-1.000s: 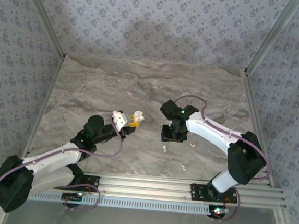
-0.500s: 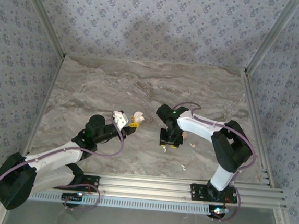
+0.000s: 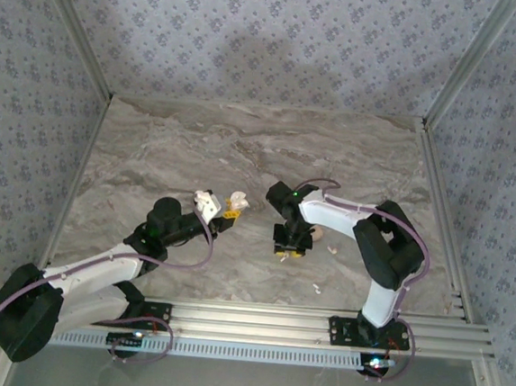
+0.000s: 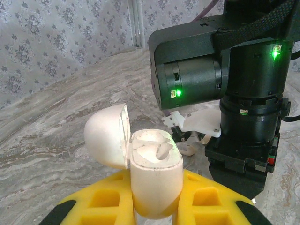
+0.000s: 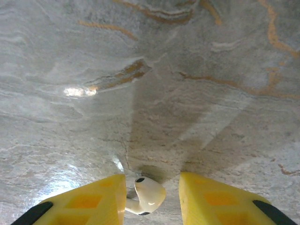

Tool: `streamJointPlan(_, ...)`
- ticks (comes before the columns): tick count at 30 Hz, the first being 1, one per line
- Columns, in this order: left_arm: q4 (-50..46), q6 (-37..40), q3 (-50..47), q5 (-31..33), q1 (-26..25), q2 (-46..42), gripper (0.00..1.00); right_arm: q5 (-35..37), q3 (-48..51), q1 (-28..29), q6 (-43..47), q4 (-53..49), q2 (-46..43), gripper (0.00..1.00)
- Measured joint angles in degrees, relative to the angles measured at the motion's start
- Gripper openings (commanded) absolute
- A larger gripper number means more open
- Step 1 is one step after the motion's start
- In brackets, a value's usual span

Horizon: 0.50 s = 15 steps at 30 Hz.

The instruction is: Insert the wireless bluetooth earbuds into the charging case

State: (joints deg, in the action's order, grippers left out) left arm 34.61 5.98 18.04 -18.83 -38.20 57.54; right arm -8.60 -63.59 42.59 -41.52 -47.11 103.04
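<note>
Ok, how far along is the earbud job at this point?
Done: the left gripper is shut on the charging case, lid open, both wells empty, so nothing is inserted. In hand: the right gripper has its fingers either side of an earbud on the table, not closed on it. Left: grasp it, seat it, then fetch another whitish piece.

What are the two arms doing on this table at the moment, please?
The left gripper is holding the charging case with its lid open and both sockets empty. The right gripper is down at the table, its fingers either side of one earbud but not yet clamped on it.
</note>
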Motion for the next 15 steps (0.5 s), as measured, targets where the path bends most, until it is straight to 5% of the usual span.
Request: streamJointPlan(15, 0.0, 0.0, 0.0, 0.0, 0.2, 0.0, 0.14, -0.4, -0.2, 0.6, 0.4, 1.1, 0.2, 0.33)
